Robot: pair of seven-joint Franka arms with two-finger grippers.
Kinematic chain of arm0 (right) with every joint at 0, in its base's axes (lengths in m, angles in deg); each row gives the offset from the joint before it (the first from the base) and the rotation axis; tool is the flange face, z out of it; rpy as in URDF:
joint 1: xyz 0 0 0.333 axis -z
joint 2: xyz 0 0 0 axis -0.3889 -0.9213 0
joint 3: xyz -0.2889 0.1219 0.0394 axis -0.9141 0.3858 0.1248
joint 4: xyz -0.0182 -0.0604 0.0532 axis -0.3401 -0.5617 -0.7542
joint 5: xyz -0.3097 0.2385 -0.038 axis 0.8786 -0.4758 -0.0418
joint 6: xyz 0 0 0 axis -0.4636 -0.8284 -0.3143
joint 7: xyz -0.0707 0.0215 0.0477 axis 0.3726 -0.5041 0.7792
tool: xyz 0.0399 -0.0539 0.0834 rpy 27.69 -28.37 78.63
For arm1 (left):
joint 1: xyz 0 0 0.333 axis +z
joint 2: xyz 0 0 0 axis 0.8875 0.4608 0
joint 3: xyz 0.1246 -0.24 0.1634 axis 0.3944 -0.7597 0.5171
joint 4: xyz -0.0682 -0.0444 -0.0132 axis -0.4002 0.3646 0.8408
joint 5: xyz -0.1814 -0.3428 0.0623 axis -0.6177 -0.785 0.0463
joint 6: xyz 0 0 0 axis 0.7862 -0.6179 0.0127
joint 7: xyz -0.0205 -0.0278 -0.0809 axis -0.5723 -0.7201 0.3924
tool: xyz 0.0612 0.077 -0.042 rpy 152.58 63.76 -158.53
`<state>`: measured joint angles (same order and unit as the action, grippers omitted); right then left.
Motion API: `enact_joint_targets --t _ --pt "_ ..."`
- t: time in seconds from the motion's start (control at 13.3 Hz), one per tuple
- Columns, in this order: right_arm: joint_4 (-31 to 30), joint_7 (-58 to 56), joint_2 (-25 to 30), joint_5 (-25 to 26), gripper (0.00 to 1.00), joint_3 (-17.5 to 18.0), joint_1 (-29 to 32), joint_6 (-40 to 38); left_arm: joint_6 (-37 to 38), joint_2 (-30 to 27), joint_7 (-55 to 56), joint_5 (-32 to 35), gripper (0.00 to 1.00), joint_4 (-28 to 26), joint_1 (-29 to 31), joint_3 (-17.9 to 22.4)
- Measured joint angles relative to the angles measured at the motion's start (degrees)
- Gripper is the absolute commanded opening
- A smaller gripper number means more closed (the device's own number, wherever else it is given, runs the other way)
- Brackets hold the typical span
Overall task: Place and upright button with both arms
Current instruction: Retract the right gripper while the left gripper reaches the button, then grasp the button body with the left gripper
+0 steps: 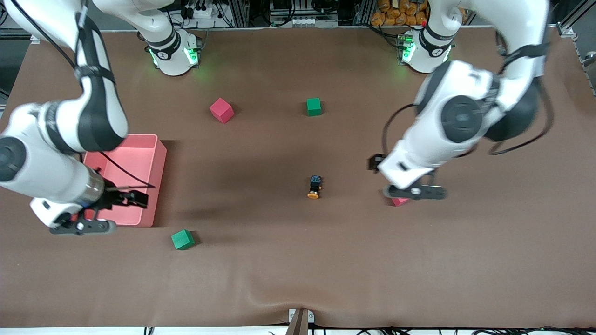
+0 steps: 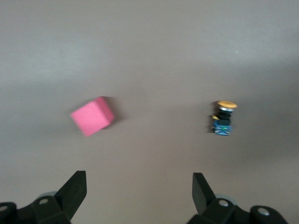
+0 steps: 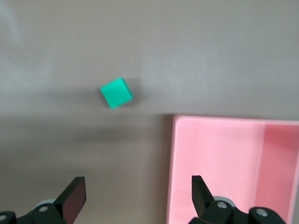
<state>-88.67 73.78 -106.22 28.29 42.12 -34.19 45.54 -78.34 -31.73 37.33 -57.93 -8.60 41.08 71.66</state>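
The button (image 1: pixel 314 186) lies on its side near the middle of the table, its orange cap toward the front camera and its bluish end toward the robots' bases. The left wrist view shows the button (image 2: pixel 223 117) beside a pink cube (image 2: pixel 92 116). My left gripper (image 1: pixel 414 191) hangs open and empty over that pink cube (image 1: pixel 399 201), toward the left arm's end from the button; its jaws (image 2: pixel 138 182) stand wide apart. My right gripper (image 1: pixel 83 226) is open and empty over the edge of the pink bin (image 1: pixel 158 177), as the right gripper (image 3: pixel 138 186) shows in its own wrist view.
A second pink cube (image 1: pixel 221 110) and a green cube (image 1: pixel 314 106) sit nearer the robots' bases. Another green cube (image 1: pixel 182 239) (image 3: pixel 116 92) lies beside the pink bin (image 3: pixel 233 163), nearer the front camera. A brown mat covers the table.
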Motion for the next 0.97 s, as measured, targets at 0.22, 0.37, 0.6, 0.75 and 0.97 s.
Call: enact_joint_targets --t 0.22,0.37,0.6,0.75,0.97 --pt "-1.11 -2.53 5.02 0.28 1.00 -0.06 3.72 -4.85 -5.23 4.23 0.26 0.29 1.00 0.04 -2.83 0.16" --pt "-1.56 -7.77 7.37 0.29 1.00 -0.10 7.55 -7.31 -9.95 7.41 0.26 0.30 1.00 0.05 -3.68 0.19" --pt "-3.36 -11.88 11.05 0.25 1.00 -0.13 12.49 -12.14 -17.22 11.92 1.01 0.30 1.00 0.12 -5.37 0.23" --pt "-4.30 -11.93 13.68 0.24 1.00 0.14 12.66 -13.47 -21.65 14.68 2.82 0.30 1.00 0.17 -7.84 1.24" --pt "-4.87 -11.91 16.79 0.25 1.00 0.64 12.58 -14.22 -26.12 17.97 6.44 0.30 1.00 0.30 -12.91 5.03"
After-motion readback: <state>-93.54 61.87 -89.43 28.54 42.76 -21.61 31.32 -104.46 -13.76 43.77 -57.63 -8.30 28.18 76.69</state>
